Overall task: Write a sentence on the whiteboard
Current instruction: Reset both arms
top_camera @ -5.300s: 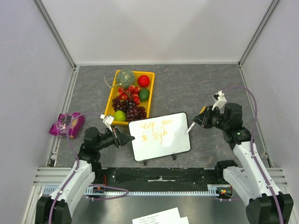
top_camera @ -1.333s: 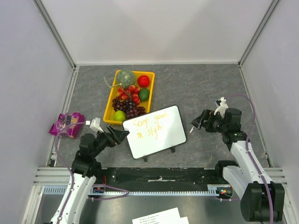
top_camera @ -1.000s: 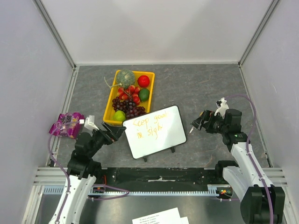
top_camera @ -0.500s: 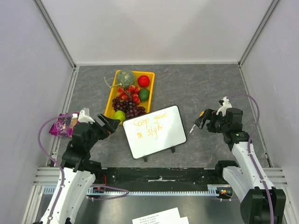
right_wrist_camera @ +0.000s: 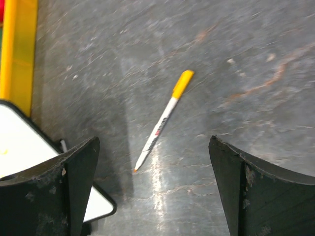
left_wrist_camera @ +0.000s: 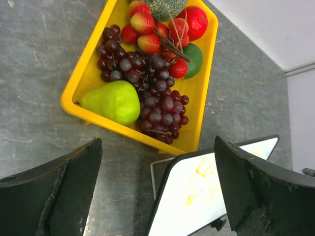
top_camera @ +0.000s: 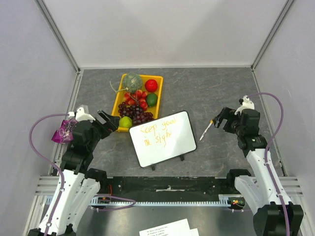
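The whiteboard (top_camera: pixel 170 147) stands tilted on the table's near middle, its two black feet toward me. The sentence (top_camera: pixel 157 133) is orange handwriting in two short lines, roughly "keep goal in sight". A yellow-capped white marker (top_camera: pixel 206 130) lies loose on the table just right of the board. My right gripper (top_camera: pixel 224 118) hovers open beside it; in the right wrist view the marker (right_wrist_camera: pixel 162 120) lies ahead of the gripper (right_wrist_camera: pixel 155 191), held by nothing. My left gripper (top_camera: pixel 109 122) is open, left of the board, whose corner (left_wrist_camera: pixel 206 191) shows between its fingers (left_wrist_camera: pixel 59 191).
A yellow tray (top_camera: pixel 118 105) of fruit sits behind the board's left end, the tray (left_wrist_camera: pixel 78 105) close ahead of the left gripper. A purple packet (top_camera: pixel 64 132) lies at the left wall. Printed paper sheets (top_camera: pixel 167 228) lie below the rail.
My left arm has pulled back to the left, away from the whiteboard's left edge. My right gripper has drawn back to the right, away from the marker on the table. The board shifted a little to the left.
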Controlling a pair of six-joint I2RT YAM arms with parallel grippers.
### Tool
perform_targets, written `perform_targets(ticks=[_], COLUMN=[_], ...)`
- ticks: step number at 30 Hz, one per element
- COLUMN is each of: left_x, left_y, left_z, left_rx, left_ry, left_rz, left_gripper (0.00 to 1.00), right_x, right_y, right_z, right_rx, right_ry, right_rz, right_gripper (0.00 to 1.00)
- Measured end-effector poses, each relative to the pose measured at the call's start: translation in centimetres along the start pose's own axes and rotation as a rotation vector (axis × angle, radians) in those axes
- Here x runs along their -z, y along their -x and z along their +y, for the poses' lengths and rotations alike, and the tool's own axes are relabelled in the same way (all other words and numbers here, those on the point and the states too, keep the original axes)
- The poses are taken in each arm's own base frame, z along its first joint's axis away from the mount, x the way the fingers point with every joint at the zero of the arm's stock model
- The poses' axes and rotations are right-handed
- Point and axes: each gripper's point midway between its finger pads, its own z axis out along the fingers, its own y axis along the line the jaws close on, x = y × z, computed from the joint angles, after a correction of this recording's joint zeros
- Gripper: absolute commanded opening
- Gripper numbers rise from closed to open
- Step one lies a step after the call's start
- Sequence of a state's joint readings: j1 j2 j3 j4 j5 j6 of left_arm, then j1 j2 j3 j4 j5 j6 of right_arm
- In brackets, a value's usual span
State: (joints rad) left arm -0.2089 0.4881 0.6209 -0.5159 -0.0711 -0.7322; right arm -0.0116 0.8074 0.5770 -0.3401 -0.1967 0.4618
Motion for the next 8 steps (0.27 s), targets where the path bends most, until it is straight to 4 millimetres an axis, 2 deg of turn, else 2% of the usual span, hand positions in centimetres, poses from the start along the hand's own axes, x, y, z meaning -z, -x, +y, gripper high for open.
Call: perform_targets(ticks=[4,8], left_x=[-0.5,-1.2], left_y=[1.5,2.9], left_z=[0.1,0.5], left_rx=[-0.064,-0.113], left_ry=[0.045,0.103], left_rz=[-0.027,-0.055], left_gripper=[0.99,1.00], right_x=[0.9,2.2], right_y=[2.3,5.1], right_z=[-1.7,-1.9], right_rx=[0.014,0.044], right_ry=[-0.116,-0.178], right_rz=[-0.112,-0.254], right_gripper=[0.98,0.98])
